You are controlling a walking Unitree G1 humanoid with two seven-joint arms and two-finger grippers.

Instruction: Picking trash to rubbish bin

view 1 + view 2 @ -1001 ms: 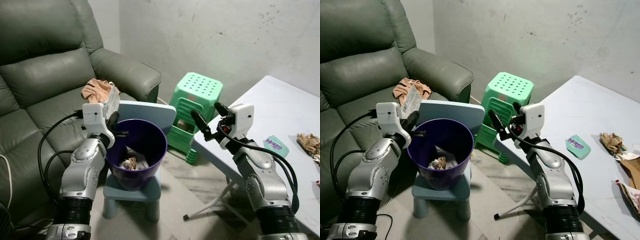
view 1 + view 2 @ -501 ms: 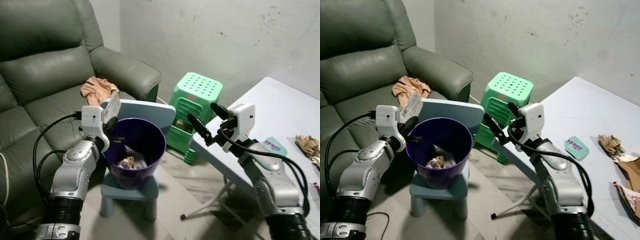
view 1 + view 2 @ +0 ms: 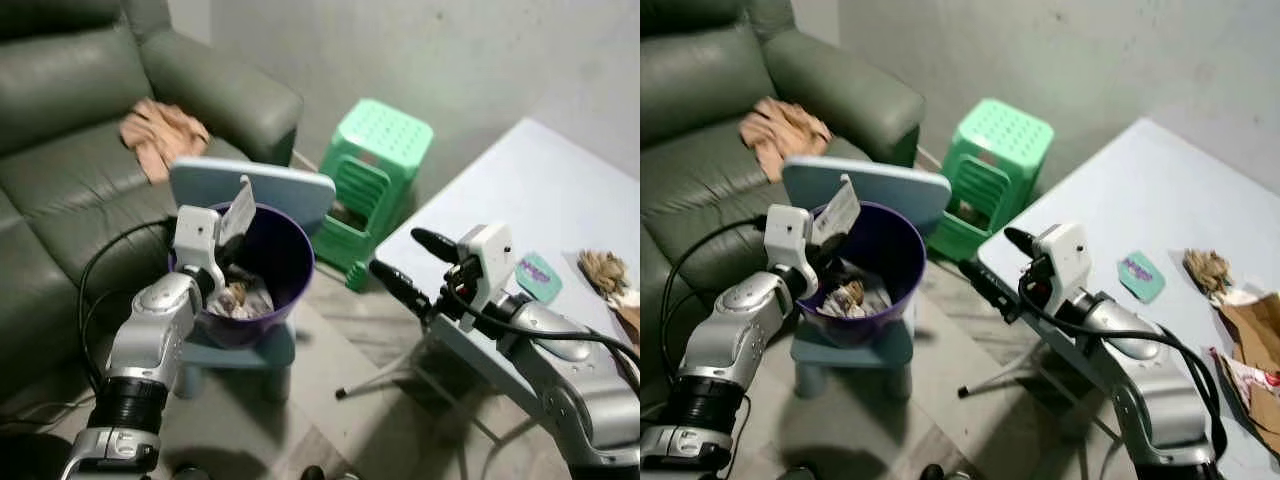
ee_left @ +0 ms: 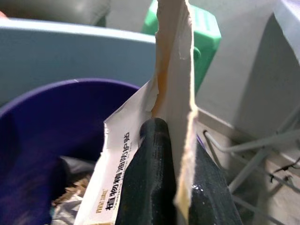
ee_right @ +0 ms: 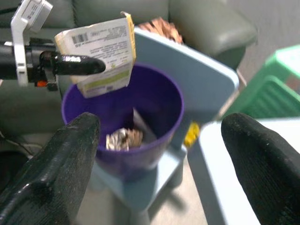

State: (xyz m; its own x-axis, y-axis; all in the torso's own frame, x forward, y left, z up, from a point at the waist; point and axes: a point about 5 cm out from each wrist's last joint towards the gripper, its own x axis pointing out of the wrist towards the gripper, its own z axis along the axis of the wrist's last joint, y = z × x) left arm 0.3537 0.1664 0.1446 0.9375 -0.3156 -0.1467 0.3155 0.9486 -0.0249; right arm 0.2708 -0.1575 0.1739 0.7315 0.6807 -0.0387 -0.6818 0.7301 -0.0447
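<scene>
Left gripper point(image 3: 232, 243): clamped on a torn paper packet point(image 5: 96, 51), held upright over the near rim of the bin point(image 3: 285, 262). In the left wrist view the black fingers point(image 4: 150, 178) pinch the packet.

Packet: white and cream, printed text and a barcode; above the bin's mouth, not yet inside. It looks light and flat, so it may flutter when let go; it sits close to the rim, and a drop from further over the middle would be safer.

Bin: purple, standing on a small blue chair point(image 3: 250, 185) in front of the sofa point(image 3: 70, 140). Crumpled paper point(image 5: 123, 138) already lies at the bottom.

Right gripper point(image 3: 995, 262): fingers spread wide, holding nothing, hanging between the bin and the table point(image 3: 540, 200) edge. On the move, by the look of it.

Table: still carries trash. A teal wrapper point(image 3: 1139, 274) lies flat near the robot's right arm; brown crumpled scraps point(image 3: 1206, 266) and torn brown paper point(image 3: 1255, 350) lie further along the right side.

Other: green stool point(image 3: 375, 170) beside the table; an orange cloth point(image 3: 155, 135) on the sofa seat, unclear whether it counts as trash.

Progress: partway. Some trash is binned, one piece is poised for release, and at least three pieces are left on the table.

Next, as I judge it: open the left fingers over the bin, then go to the table for the wrapper.
</scene>
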